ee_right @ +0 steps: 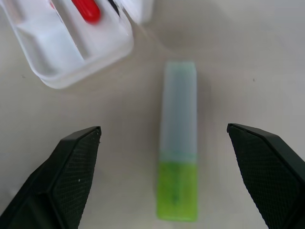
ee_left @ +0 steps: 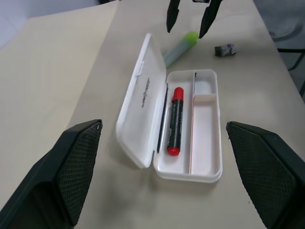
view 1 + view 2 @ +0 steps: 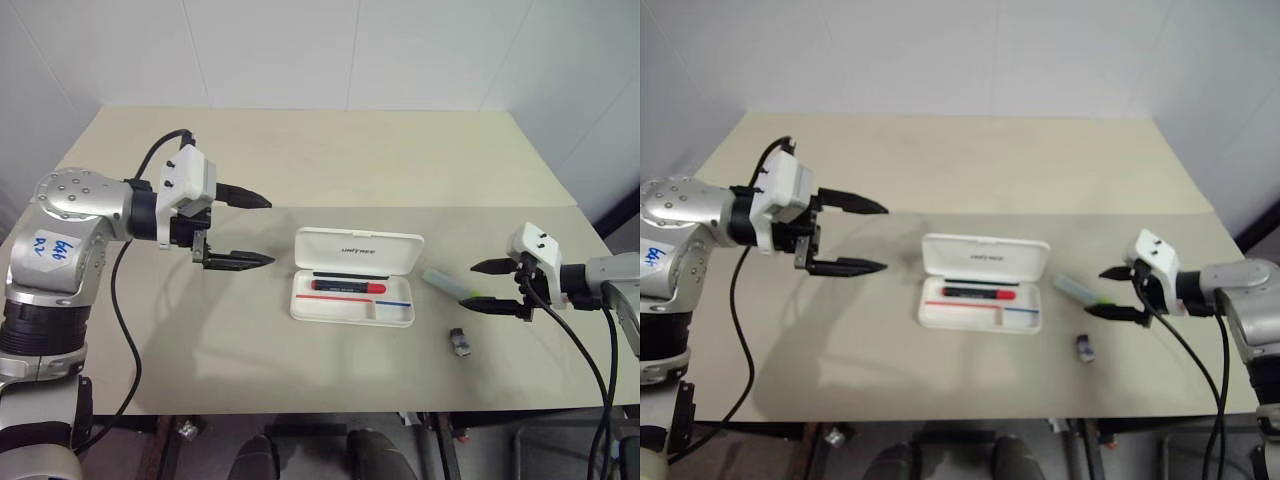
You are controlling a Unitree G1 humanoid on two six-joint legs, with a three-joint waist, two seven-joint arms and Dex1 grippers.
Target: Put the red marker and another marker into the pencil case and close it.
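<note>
The pencil case lies open near the middle of the table, a flat white hard shell with rounded corners, its lid tipped back toward twelve o'clock and carrying a small dark logo; a thin red-and-blue stripe runs along the inside of the tray. The red marker lies lengthwise in the tray's rear compartment, a slim dark barrel with bright red ends. At about three o'clock from the case, just beside it on the bare table, lies the other marker: stubby, pale mint and translucent, with a lime-green cap. A tiny grey-purple block sits at roughly four o'clock from the case. The right gripper hangs by the highlighter's cap, fingers spread wide and empty; the left gripper, at nine o'clock, is likewise spread and empty.
</note>
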